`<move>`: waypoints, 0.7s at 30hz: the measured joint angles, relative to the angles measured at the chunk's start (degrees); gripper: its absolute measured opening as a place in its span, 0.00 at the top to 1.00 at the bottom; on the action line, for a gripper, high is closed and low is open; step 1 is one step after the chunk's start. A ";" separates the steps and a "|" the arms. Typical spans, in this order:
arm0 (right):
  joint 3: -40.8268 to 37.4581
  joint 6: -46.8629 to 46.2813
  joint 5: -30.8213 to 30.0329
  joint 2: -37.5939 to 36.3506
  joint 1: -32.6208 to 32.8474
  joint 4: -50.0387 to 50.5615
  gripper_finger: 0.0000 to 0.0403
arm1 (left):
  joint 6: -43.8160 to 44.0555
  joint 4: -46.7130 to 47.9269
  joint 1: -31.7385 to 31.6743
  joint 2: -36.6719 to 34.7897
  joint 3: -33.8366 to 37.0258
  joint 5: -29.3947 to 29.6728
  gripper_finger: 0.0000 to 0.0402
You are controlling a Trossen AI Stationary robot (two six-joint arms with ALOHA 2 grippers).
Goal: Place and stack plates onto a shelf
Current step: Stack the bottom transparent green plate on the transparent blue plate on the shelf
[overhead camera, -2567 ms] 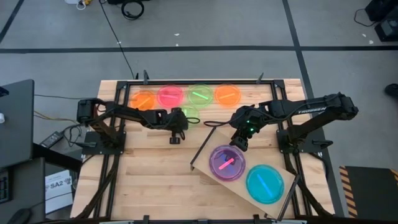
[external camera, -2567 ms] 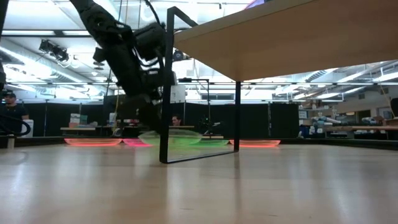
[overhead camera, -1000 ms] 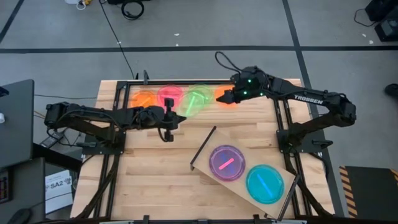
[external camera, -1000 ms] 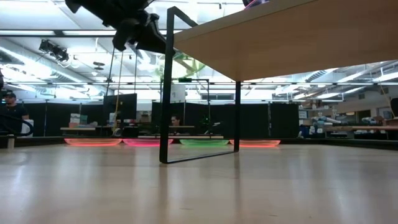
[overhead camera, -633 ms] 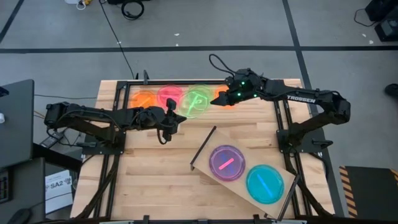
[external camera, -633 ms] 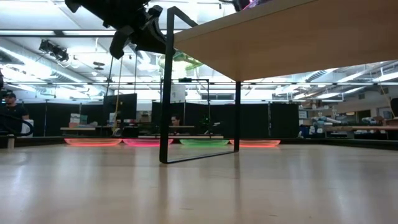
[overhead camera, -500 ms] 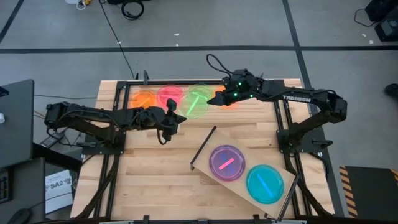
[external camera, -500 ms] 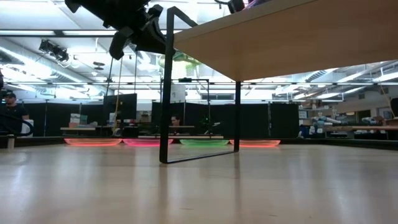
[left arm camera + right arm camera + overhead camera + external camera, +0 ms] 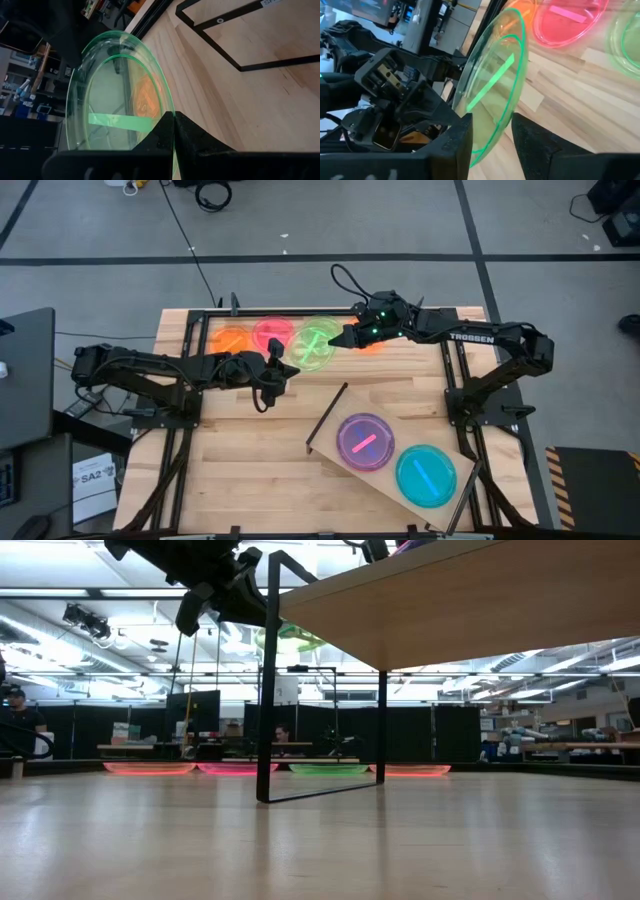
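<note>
At the near right part of the counter point(image 9: 250, 480), the shelf point(image 9: 330, 430) stands at an angle and carries a purple plate point(image 9: 364, 441) and a blue plate point(image 9: 426, 475) side by side. Farther back, over the middle of the counter, the left tool point(image 9: 279, 368) is pressed together on the rim of a green plate point(image 9: 313, 345) and holds it tilted in the air. The right tool point(image 9: 340, 340) is at the opposite edge of this same plate; its fingers point(image 9: 457, 145) stand spread on both sides of the rim, not yet pressed on it. Along the far edge lie an orange plate point(image 9: 231, 340) and a pink plate point(image 9: 270, 333), and another orange plate point(image 9: 372, 344) is partly hidden under the right arm.
</note>
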State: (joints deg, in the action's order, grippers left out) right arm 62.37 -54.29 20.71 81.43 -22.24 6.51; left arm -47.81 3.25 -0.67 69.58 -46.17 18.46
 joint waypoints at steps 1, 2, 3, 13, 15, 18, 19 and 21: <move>0.00 0.10 0.00 0.00 -0.02 0.07 0.66 | 0.00 0.00 0.00 0.00 0.00 0.00 0.98; 0.00 0.27 0.00 0.00 -0.02 0.05 0.68 | 0.00 0.00 0.00 0.00 0.00 0.00 0.98; 0.00 0.29 0.00 0.00 -0.02 0.01 0.69 | 0.00 0.00 0.00 0.00 0.00 0.00 0.98; 0.00 0.40 -0.02 0.00 -0.02 0.04 0.83 | 0.03 0.09 0.00 0.00 0.00 0.02 0.98; 0.00 0.45 -0.02 -0.02 -0.02 0.04 0.85 | 0.04 0.09 0.00 0.00 0.00 0.02 0.98; 0.00 0.45 -0.02 -0.02 -0.02 0.04 0.88 | 0.04 0.08 0.00 0.00 0.00 0.02 0.96; 0.00 0.45 -0.04 -0.02 -0.02 0.04 0.89 | 0.04 0.03 0.00 0.00 0.00 -0.02 0.95; 0.00 0.67 -0.04 -0.02 -0.02 0.06 0.90 | 0.04 -0.18 0.00 0.00 0.00 -0.04 0.93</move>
State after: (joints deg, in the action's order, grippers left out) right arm 62.37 -53.62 20.67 81.41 -22.26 6.57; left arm -47.78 3.07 -0.67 69.58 -46.17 18.41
